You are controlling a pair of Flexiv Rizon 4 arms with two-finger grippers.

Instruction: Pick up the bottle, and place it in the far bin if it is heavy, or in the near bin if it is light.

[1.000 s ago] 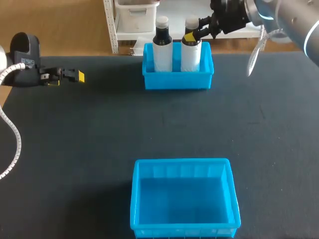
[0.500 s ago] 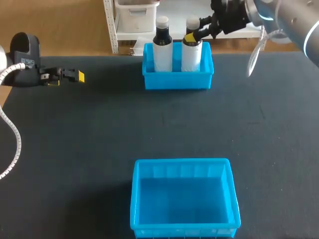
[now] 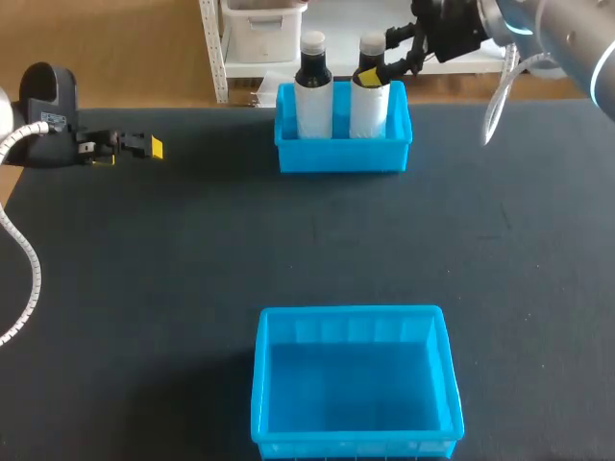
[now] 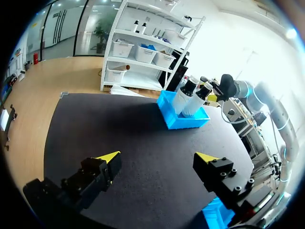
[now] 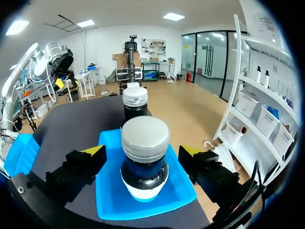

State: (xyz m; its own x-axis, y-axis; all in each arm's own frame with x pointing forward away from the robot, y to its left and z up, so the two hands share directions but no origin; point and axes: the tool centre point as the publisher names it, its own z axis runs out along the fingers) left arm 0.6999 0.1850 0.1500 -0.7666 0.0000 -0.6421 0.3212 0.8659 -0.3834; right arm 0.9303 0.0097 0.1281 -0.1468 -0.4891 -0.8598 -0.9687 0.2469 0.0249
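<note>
Our right tool (image 5: 143,150) is spread wide, its fingers flanking the bottle (image 5: 144,162) near its cap with a gap on each side, so no grip. The bottle stands upright in the far bin (image 3: 341,156) beside a second bottle (image 3: 312,91). Our left tool (image 4: 157,157) hangs wide open over the desk (image 3: 192,250), well apart from both bins. The near bin (image 3: 351,440) sits at the desk's front edge.
</note>
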